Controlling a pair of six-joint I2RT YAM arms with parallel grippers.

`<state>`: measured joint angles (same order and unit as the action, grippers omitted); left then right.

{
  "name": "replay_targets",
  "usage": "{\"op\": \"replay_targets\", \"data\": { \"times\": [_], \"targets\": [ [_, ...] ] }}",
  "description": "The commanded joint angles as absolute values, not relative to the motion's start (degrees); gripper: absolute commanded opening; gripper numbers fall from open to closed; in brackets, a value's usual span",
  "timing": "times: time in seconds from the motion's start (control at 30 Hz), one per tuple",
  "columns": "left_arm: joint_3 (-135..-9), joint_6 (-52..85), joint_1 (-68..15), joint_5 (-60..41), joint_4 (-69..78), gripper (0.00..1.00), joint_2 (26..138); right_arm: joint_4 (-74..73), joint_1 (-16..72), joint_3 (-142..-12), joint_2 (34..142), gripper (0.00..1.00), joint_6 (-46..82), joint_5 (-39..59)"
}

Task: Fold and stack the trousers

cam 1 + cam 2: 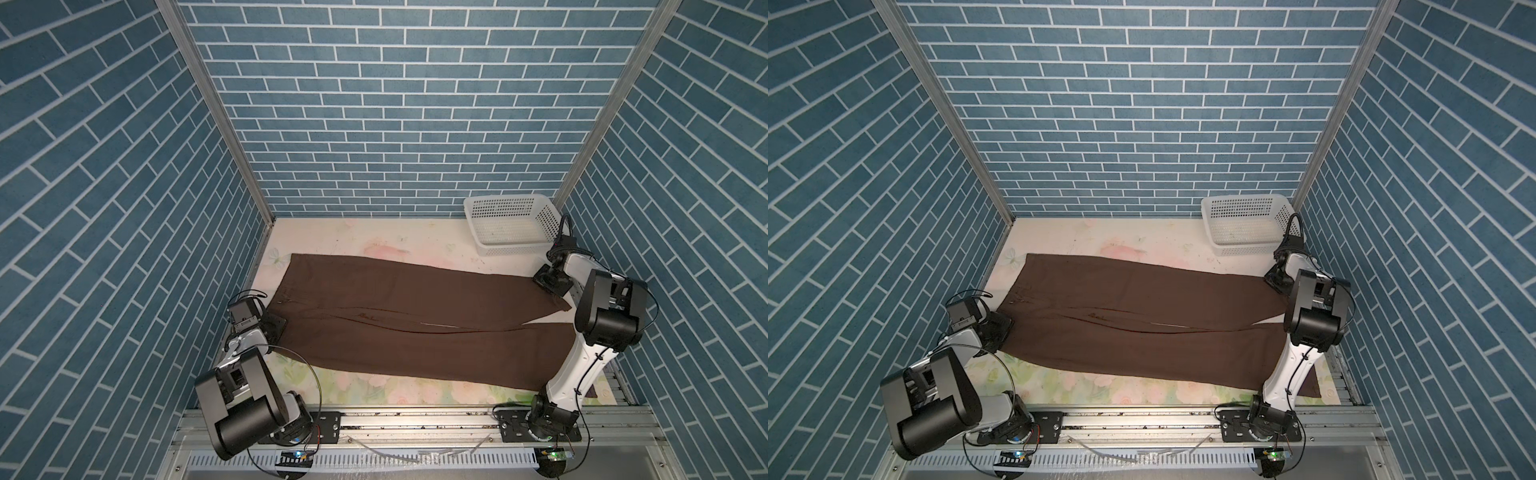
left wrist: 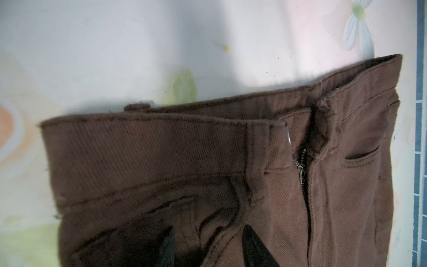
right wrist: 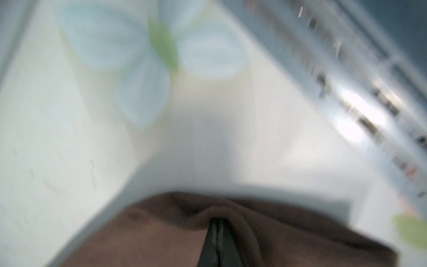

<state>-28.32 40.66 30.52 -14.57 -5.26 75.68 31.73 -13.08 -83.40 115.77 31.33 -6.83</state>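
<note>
The dark brown trousers (image 1: 415, 316) (image 1: 1142, 316) lie flat across the table, waist at the left and both legs running right. My left gripper (image 1: 274, 326) (image 1: 1000, 328) sits on the waist at its near half. In the left wrist view its gripper (image 2: 211, 247) has its dark fingers (image 2: 254, 249) apart, with wrinkled waist cloth (image 2: 161, 161) bunched between them beside the open fly. My right gripper (image 1: 555, 291) (image 1: 1281, 286) is at the far leg's end. The blurred right wrist view shows that gripper (image 3: 218, 222) shut on a raised fold of brown cloth (image 3: 161, 231).
A white perforated basket (image 1: 515, 249) (image 1: 1246, 250) stands at the back right corner, close behind my right arm. The table wears a pale floral cover (image 1: 374, 241). Blue brick walls close in three sides, and a metal rail (image 1: 415, 419) runs along the front.
</note>
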Motion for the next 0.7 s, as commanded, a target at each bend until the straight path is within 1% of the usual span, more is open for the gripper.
{"op": "replay_targets", "data": {
  "times": [0.0,0.1,0.17,0.27,0.4,0.47,0.5,0.53,0.57,0.6,0.63,0.67],
  "targets": [
    [-26.67,40.00,30.83,-13.71,-7.83,0.48,80.03,33.92,-13.20,-94.94,120.21,0.00,25.84,-9.67],
    [-26.87,39.86,30.76,-13.92,-7.43,0.48,80.70,35.63,-13.10,-100.98,121.45,0.00,25.47,-8.89],
    [-26.85,40.03,30.76,-13.97,-7.22,0.48,80.86,35.15,-13.10,-99.67,119.44,0.00,26.12,-9.05],
    [-27.00,40.43,30.76,-14.69,-7.03,0.48,80.80,32.93,-13.01,-91.96,113.63,0.00,27.38,-8.71],
    [-28.34,40.41,30.68,-15.86,-9.15,0.48,78.97,29.28,-12.50,-77.17,101.99,0.00,29.03,-7.02],
    [-29.15,39.97,30.51,-15.56,-11.56,0.48,77.11,28.76,-11.43,-70.54,96.30,0.00,29.59,-7.90],
    [-29.58,39.75,30.43,-15.30,-12.75,0.49,75.90,29.32,-10.65,-67.56,93.61,0.02,30.31,-9.76],
    [-30.02,39.65,30.26,-15.19,-14.14,0.49,74.80,30.13,-9.81,-64.81,91.35,0.21,31.45,-12.16],
    [-30.26,39.52,30.18,-14.91,-15.14,0.51,73.74,30.33,-9.59,-62.54,89.48,0.35,32.45,-13.25],
    [-30.41,39.44,30.02,-14.49,-16.11,0.52,72.76,29.99,-9.53,-59.36,87.54,0.47,33.54,-13.36],
    [-30.68,39.38,29.89,-13.96,-17.22,0.55,71.87,29.56,-9.58,-56.82,86.22,0.56,34.21,-13.31],
    [-30.80,39.31,29.76,-13.70,-18.07,0.56,71.33,29.31,-9.57,-55.39,85.60,0.62,34.36,-13.52]
  ]
}}
